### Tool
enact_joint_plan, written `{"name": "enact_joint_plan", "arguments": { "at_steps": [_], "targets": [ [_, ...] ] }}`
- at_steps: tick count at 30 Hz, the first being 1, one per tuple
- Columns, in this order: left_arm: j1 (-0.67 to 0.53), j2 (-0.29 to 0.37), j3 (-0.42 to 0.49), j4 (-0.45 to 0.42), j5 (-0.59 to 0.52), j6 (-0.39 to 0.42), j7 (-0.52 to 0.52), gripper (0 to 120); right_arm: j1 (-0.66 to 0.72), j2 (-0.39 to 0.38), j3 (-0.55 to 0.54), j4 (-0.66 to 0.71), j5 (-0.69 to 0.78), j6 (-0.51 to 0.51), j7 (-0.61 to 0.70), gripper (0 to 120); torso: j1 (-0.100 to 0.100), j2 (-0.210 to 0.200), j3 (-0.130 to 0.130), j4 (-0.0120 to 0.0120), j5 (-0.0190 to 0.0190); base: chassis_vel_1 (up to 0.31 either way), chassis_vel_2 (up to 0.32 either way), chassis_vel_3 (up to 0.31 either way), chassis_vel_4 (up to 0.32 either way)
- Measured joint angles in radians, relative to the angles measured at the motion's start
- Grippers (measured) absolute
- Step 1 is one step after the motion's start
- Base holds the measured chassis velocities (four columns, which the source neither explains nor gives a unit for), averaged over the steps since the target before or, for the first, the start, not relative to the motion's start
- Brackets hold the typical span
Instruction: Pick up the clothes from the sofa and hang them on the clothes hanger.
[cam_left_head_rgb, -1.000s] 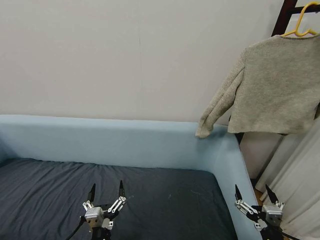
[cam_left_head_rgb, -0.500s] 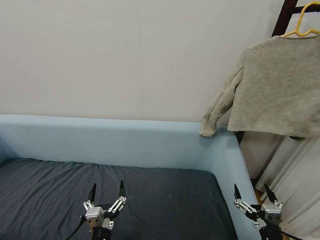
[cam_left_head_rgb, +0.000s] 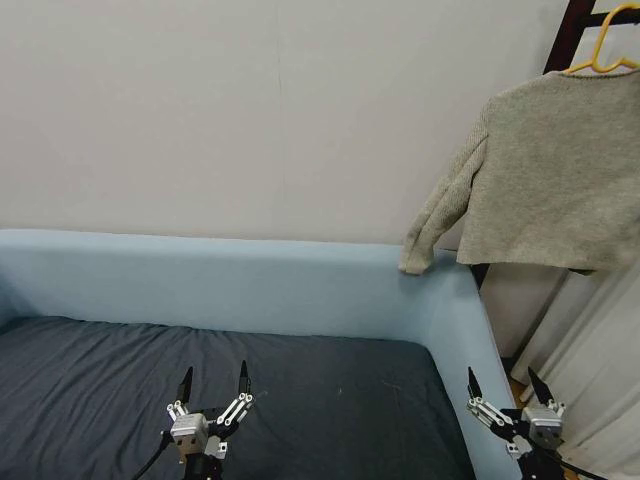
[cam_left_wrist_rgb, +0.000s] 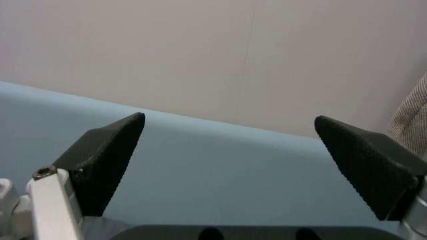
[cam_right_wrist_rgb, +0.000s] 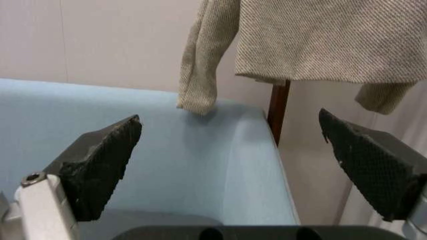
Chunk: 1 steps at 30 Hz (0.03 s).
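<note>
Jaws wide on both; one sweater (cam_left_head_rgb: 545, 170)

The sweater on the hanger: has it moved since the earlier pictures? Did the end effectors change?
The sweater swung slightly, its sleeve toward the robot's right, and stays on the yellow hanger. The left end effector and right end effector stay open and low at the sofa.
</note>
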<state>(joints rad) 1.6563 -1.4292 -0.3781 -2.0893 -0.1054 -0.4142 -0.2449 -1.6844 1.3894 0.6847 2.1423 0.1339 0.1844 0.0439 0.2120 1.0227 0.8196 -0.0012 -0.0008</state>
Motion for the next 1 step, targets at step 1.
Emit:
{"name": "enact_joint_plan", "arguments": {
  "at_steps": [1],
  "targets": [
    [0.0, 0.0, 0.0, 0.0, 0.0, 0.0, 0.0, 100, 0.0, 0.0, 0.0, 0.0, 0.0, 0.0, 0.0, 100, 0.0, 0.0, 0.0, 0.0, 0.0, 0.0, 0.0, 0.0, 0.0]
  ]
}}
